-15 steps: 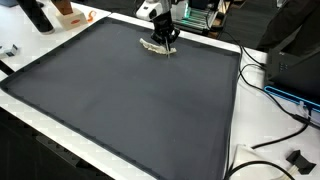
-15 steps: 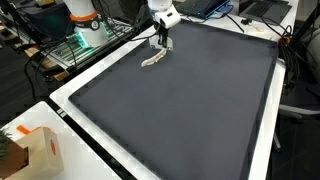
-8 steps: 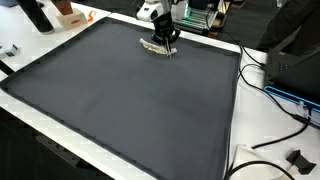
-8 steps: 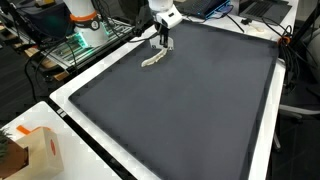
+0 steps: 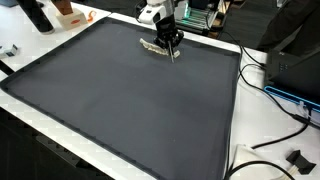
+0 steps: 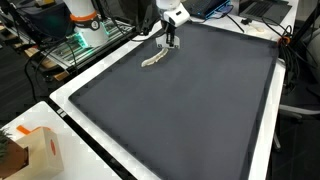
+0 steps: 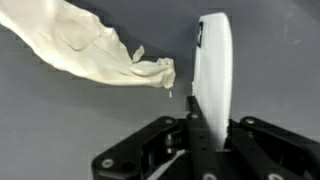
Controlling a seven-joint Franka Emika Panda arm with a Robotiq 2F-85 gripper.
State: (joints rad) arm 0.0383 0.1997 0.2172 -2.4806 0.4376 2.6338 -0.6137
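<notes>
My gripper (image 7: 212, 115) is shut on a white oblong object (image 7: 215, 60) that stands up between its dark fingers. A crumpled pale cloth or glove (image 7: 90, 45) lies flat on the dark mat just to the upper left of it, not touching the held object. In both exterior views the gripper (image 5: 172, 42) (image 6: 171, 37) hangs low over the far part of the mat, beside the pale cloth (image 5: 155, 46) (image 6: 152, 60). What the white object is cannot be told.
The dark mat (image 5: 130, 100) (image 6: 190, 110) covers most of a white-edged table. Cables (image 5: 262, 75) and black gear lie along one side. An orange and white box (image 6: 35, 150) sits at a corner, and a rack with green lights (image 6: 75, 40) stands behind the arm.
The gripper has shifted sideways, away from the pale cloth, with the white object still in it. The cloth has stayed where it was.
</notes>
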